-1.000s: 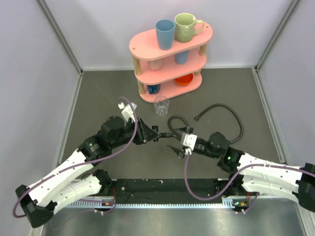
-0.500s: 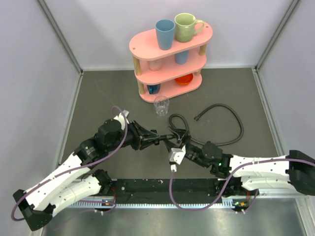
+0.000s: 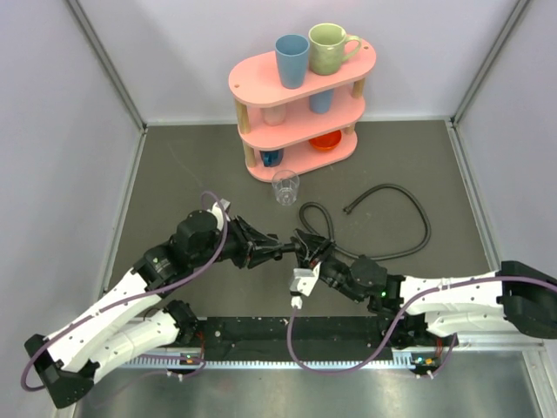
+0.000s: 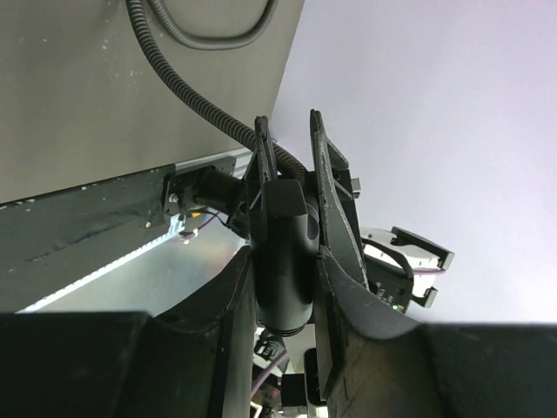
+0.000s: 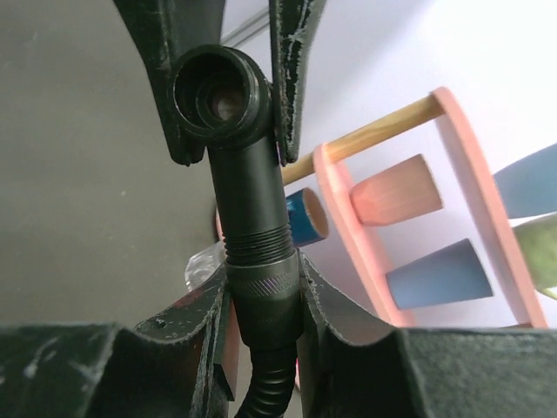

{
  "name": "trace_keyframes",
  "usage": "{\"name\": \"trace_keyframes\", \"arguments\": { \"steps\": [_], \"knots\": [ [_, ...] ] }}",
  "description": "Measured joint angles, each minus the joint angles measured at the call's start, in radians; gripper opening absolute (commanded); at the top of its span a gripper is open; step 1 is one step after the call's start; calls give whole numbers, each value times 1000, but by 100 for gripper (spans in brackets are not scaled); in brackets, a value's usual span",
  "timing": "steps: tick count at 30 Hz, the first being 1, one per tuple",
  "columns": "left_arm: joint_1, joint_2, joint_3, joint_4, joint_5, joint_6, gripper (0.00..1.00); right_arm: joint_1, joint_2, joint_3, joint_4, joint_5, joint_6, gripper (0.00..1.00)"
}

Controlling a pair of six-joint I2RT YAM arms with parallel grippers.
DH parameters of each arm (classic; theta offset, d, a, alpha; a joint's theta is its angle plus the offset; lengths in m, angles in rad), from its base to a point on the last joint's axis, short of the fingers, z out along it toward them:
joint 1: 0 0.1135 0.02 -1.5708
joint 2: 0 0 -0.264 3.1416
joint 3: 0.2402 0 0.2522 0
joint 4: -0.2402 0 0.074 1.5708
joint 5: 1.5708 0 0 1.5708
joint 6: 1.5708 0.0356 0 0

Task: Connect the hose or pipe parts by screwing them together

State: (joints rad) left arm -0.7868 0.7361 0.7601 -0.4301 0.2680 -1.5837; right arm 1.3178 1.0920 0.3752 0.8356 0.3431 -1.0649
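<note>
**Left arm** [image 3: 113, 309] and **right arm** [image 3: 452, 296]: white shell links dotted with small dark screw holes, joined by rounded black joints. A purple cable [image 3: 187, 279] runs in a loose loop outside each arm, from base to wrist. A small white camera block [image 3: 303, 280] sits at each wrist. **Left hand** [image 4: 286, 131] and **right hand** [image 5: 261, 279]: two black tapering fingers each, with pale scuffs on the right hand's. A black rail [image 3: 261, 331] carries both bases.

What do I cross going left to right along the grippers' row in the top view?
left gripper, shut on the elbow fitting → right gripper, closed on the hose collar → the rest of that same hose
</note>
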Motion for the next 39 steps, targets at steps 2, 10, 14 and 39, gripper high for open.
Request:
{"name": "trace_keyframes", "arguments": {
  "steps": [2,10,14,39],
  "knots": [
    [0,12,4,-21,-9,43,0,3,-13,26,-104,-6,14,0],
    [0,124,137,-112,-38,395,0,-37,-41,167,-463,-71,165,0],
    [-3,128,131,-84,-42,550,0,-95,-42,197,-562,-187,254,0],
    [3,18,-215,429,251,1514,0,-445,145,375,-914,-1041,644,0]
  ]
}}
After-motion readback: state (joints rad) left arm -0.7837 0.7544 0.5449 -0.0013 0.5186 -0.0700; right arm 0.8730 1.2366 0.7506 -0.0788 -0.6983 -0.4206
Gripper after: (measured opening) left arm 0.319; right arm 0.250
